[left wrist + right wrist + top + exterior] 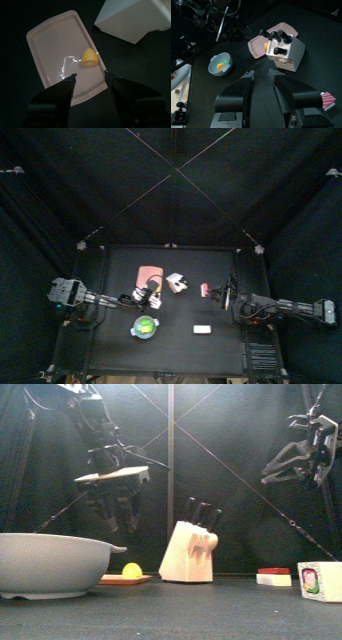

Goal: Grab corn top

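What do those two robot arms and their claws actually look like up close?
Both arms are black and jointed, with exposed brackets and thin cables along them. The left gripper ends in two broad, flat, matte black jaws with squared tips. The right gripper has the same chunky black jaws. No markings are visible.

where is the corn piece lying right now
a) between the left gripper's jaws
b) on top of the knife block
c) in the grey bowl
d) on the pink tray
d: in the left wrist view the corn piece lies on the pink tray, with the left gripper open above it and not touching it.
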`<action>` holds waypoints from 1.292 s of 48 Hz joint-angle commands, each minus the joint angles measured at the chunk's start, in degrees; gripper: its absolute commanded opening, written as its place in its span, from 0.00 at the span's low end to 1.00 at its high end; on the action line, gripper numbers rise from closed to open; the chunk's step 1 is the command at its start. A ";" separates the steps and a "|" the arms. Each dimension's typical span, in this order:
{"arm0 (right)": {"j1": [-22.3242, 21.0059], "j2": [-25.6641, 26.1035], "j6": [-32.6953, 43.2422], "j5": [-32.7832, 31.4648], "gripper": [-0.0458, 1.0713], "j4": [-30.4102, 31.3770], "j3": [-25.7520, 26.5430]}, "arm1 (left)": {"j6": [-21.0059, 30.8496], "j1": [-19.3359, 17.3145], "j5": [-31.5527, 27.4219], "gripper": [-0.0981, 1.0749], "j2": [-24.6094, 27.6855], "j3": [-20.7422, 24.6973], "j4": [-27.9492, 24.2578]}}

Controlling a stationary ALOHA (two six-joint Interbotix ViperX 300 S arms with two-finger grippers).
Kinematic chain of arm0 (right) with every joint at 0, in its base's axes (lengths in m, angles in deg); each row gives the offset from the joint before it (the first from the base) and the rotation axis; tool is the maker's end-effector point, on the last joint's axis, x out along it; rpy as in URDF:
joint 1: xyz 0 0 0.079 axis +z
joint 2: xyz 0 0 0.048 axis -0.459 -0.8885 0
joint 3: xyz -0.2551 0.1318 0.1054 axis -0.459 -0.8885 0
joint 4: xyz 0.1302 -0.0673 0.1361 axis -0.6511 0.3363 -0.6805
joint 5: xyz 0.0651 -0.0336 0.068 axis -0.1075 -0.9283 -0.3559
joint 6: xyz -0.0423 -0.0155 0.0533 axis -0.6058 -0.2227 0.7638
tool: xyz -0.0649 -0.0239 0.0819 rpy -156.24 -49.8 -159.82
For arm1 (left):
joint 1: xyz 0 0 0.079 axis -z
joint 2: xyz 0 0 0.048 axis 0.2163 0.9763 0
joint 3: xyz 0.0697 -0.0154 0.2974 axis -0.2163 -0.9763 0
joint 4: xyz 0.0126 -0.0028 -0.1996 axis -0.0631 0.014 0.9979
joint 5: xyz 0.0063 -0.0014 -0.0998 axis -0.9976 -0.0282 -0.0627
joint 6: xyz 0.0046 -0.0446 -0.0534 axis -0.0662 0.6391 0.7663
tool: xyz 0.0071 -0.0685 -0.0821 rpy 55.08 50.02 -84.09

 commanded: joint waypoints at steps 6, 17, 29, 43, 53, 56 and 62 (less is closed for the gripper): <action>0.00 -0.35 0.00 0.18 0.67 0.00 0.70 | 0.18 -4.22 5.62 0.82 1.93 1.49 -0.44; 0.00 -0.35 0.00 0.00 0.67 0.00 0.70 | 0.18 -6.94 9.23 0.82 3.96 1.49 -0.53; 0.00 -0.35 0.00 -0.18 0.67 0.09 0.70 | 0.09 -8.88 13.18 0.82 5.71 0.79 -0.35; 0.09 -0.26 -0.09 -0.53 0.67 0.09 0.70 | 0.09 -9.32 13.80 0.81 5.98 -0.79 0.70; 0.00 -0.26 -0.09 -0.62 0.67 0.09 0.70 | 0.09 -9.32 13.80 0.81 6.06 -1.67 1.93; 0.00 -0.35 -0.09 -0.53 0.67 0.09 0.70 | 0.09 -9.32 13.80 0.81 6.33 -1.67 2.02; 0.00 -0.35 -0.09 -0.53 0.67 0.09 0.70 | 0.09 -9.32 13.80 0.81 6.86 -1.67 2.02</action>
